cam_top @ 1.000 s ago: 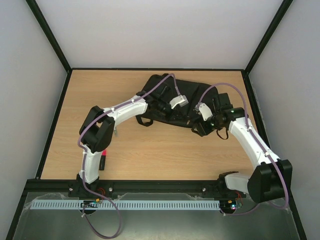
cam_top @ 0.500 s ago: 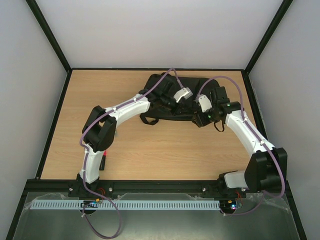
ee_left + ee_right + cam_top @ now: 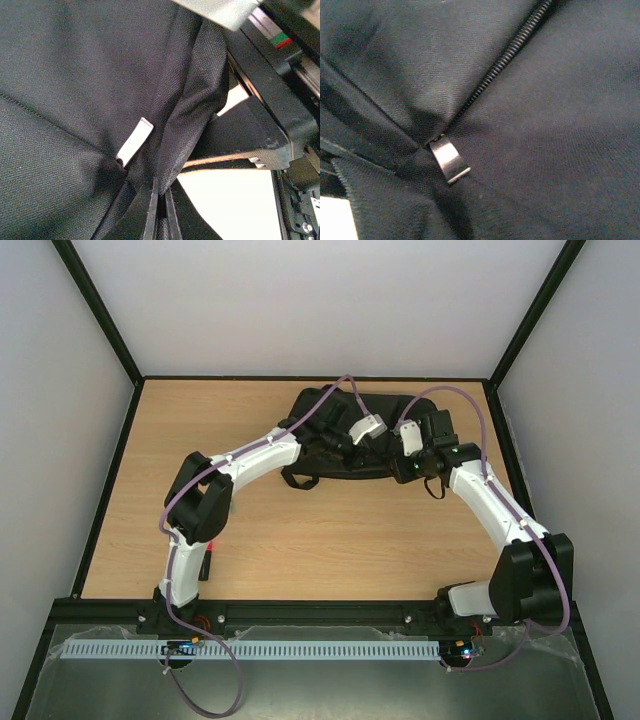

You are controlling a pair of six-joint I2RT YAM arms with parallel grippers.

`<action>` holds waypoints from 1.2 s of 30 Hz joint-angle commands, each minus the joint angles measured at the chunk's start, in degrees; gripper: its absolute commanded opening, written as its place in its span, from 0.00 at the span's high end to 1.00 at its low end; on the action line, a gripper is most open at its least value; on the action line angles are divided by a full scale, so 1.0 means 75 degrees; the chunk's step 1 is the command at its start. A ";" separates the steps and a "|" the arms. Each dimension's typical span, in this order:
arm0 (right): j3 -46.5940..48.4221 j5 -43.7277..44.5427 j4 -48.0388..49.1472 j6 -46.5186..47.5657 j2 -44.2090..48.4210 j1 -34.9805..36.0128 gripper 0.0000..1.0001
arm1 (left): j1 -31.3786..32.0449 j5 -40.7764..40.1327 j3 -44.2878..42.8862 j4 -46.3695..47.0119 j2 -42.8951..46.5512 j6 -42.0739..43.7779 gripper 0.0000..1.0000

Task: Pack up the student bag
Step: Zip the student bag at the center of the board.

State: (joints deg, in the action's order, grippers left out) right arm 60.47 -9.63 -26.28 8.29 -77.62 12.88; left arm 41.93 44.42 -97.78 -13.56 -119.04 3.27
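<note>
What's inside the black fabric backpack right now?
Nothing shows. The black fabric backpack lies flat on the wooden table; the zip teeth seen by the right wrist are closed up to the metal pull tab. Fabric hides any contents.

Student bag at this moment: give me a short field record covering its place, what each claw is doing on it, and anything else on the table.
bag: student bag lying at the far side of the table, right of centre
left claw: shut, pinching a fold of bag fabric
right claw: over the bag, near a zip pull; open or shut not visible
other: small red and black item at the near left
</note>
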 commanded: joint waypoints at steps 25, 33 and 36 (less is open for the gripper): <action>-0.0996 0.0225 -0.0334 0.1419 0.0971 -0.0004 0.94 | 0.0255 0.0208 -0.0078 -0.1272 0.0428 0.1842 0.98; -0.1228 -0.0257 -0.1535 0.2315 0.0894 -0.0022 0.99 | 0.0011 -0.0735 0.0598 -0.1984 0.0866 0.3359 0.98; -0.1363 -0.0758 -0.1864 0.2494 0.0897 -0.0028 0.99 | -0.0282 -0.0692 0.1025 -0.2081 0.1106 0.3508 0.98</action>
State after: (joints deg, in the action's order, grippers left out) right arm 52.01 -16.56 -30.09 23.53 -71.90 13.78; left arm 43.13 42.13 -93.78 -22.02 -116.27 23.16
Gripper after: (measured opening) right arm 0.038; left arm 0.037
